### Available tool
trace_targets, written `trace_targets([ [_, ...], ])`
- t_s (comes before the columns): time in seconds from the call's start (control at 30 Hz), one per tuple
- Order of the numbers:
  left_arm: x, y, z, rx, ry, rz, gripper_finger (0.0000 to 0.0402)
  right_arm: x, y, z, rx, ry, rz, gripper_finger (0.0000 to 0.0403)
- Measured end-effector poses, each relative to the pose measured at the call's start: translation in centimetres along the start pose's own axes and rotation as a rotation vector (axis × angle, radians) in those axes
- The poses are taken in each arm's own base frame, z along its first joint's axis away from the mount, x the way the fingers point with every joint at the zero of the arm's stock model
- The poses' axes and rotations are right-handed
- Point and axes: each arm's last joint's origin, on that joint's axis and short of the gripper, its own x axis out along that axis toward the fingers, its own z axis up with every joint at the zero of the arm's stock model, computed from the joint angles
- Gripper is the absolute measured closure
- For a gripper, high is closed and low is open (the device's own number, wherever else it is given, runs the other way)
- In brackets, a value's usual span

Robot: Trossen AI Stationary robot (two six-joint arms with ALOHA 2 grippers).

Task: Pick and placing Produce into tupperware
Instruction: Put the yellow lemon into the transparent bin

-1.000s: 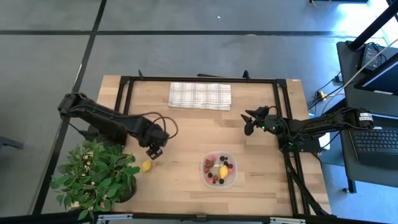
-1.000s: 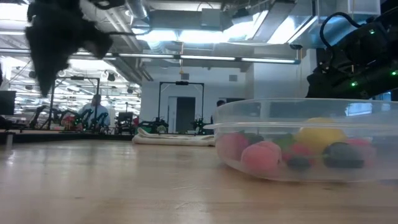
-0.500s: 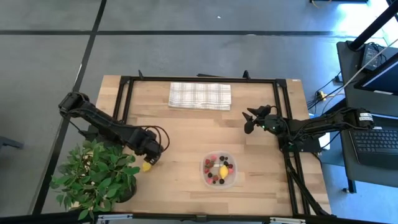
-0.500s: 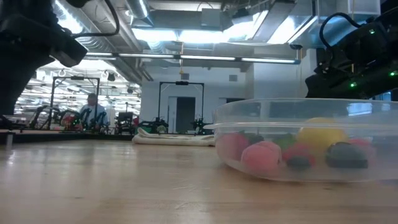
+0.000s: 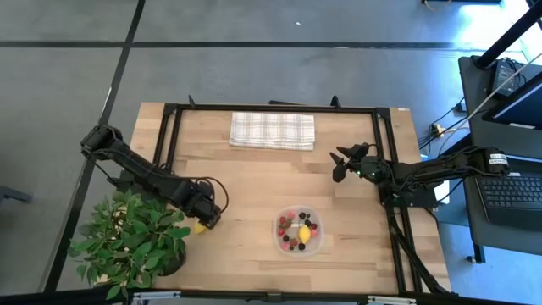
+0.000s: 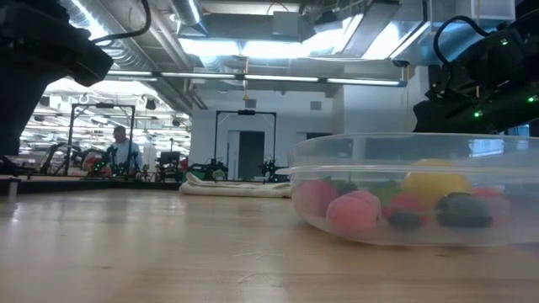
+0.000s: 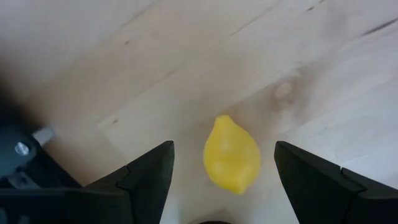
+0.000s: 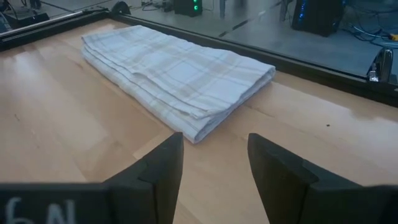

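Observation:
A clear tupperware stands on the table near the front, holding red and dark berries and one yellow lemon; it also shows in the low view. A second yellow lemon lies on the wood just right of the potted plant. My left gripper is low over it, open, with one finger on each side of the lemon and apart from it. My right gripper waits open at the table's right, facing the folded cloth.
A leafy potted plant stands at the front left corner, close beside my left gripper. A folded checked cloth lies at the far edge, also in the right wrist view. A black frame runs around the table's edges.
My left gripper has gone down and toward the table's near left, from a little above and right of the loose lemon to low over it, its fingers now either side of it. The lemon has stayed in place.

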Motion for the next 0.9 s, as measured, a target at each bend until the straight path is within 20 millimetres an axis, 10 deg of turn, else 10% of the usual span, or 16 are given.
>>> trace_targets([
  [0.9, 5.1, -2.5, -1.2, -0.114, 0.123, 0.127, 0.0133, 0.0, 0.0, 0.0, -0.004, 0.001, 0.001, 0.0221],
])
